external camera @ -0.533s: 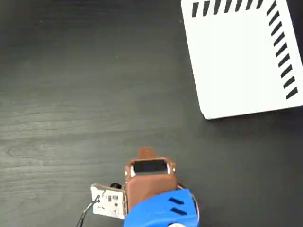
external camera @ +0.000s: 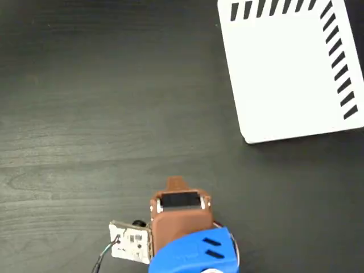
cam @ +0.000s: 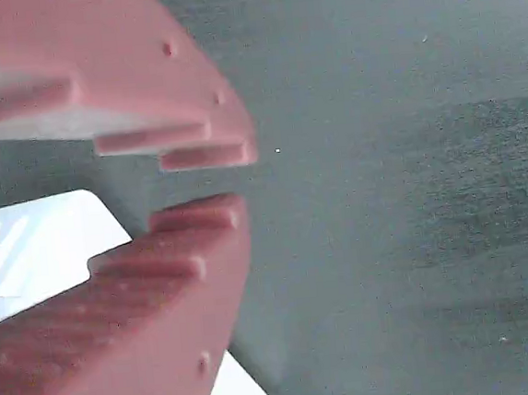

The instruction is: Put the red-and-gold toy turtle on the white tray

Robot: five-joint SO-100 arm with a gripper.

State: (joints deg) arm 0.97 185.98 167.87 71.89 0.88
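Observation:
The red-and-gold toy turtle is out of view in both views. The white tray (external camera: 284, 74), with black stripes along its top and right edges, lies at the top right of the fixed view with nothing on it. My brown gripper (external camera: 175, 184) sits low at the bottom centre, far from the tray. In the wrist view the gripper (cam: 244, 176) fills the left side. Its jaws stand a narrow gap apart with nothing between them. A piece of the tray (cam: 37, 245) shows behind the fingers.
A dark wood-grain table (external camera: 85, 114) fills both views. The arm's blue body (external camera: 196, 256) and a small white board with wires (external camera: 131, 242) sit at the bottom edge of the fixed view.

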